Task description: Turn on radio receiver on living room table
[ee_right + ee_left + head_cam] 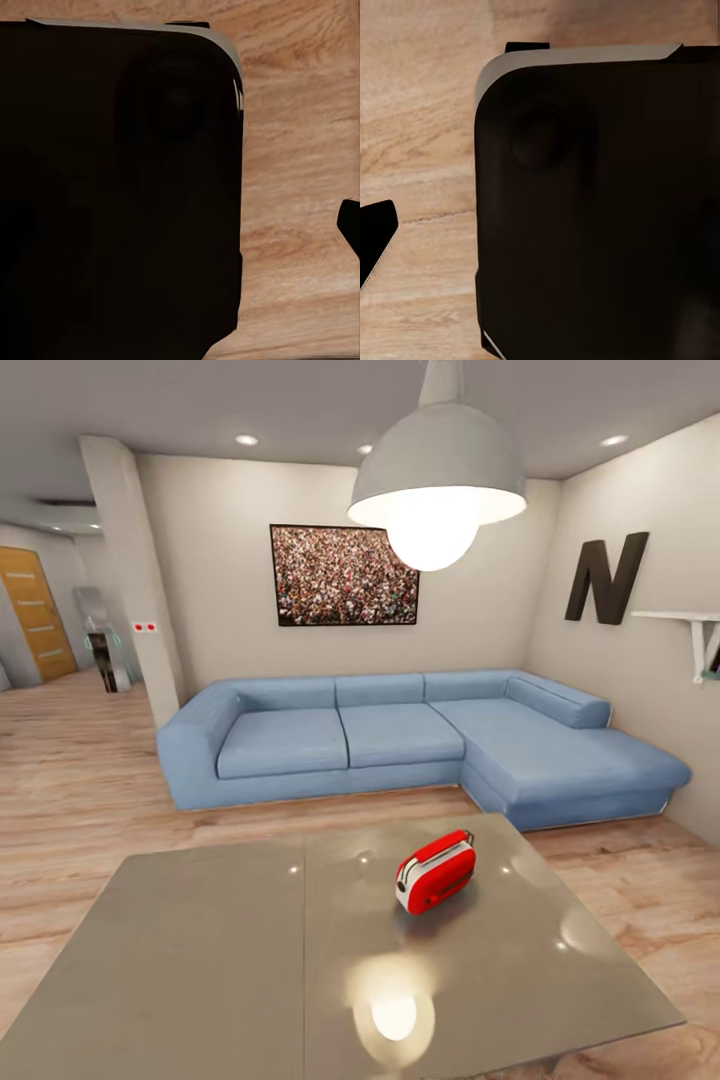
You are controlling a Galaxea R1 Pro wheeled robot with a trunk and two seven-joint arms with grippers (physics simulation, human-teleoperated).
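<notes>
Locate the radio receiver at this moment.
In the head view, the radio receiver lies on the grey table, right of its centre seam, towards the far edge nearest the blue sofa.

text: "N" | on: right wall [640, 650] | form: dark block letter [606, 577]

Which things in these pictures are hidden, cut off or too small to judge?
- Radio, head view: its dial and grille face away, so on or off cannot be told.
- Table, head view: the near edge is cut off by the picture's bottom.
- Lamp, head view: its top is cut off by the upper edge.
- Both wrist views: a dark body covers most of the wood floor; neither gripper's state can be judged.
</notes>
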